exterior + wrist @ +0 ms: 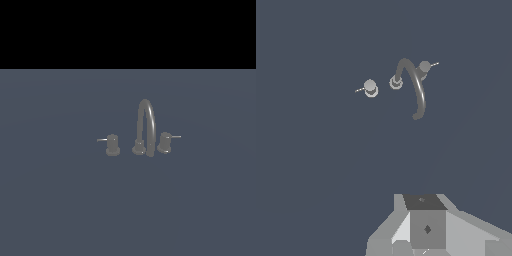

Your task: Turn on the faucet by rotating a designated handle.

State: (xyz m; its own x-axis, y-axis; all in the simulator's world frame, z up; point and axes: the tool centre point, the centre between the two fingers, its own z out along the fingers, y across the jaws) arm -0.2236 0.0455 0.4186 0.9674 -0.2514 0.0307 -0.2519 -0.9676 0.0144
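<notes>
The faucet (145, 122) is a small dark grey fixture standing on a blue-grey surface, with a tall arched spout on a round base (139, 148). The handle (113, 144) is the knob at the exterior view's left end, and its thin rod lever points left. In the wrist view, the handle (370, 87) and the spout (417, 92) lie far from my gripper (426, 220). Only grey blocks of the gripper show at the picture's edge. Nothing shows between its fingers, and I cannot make out how the jaws stand. The gripper is out of the exterior view.
A twin knob (164, 142) stands at the exterior view's right end, near the spout tip, with its rod pointing right. It also shows in the wrist view as the twin knob (424, 66). The blue-grey surface (60, 200) stretches around the fixture.
</notes>
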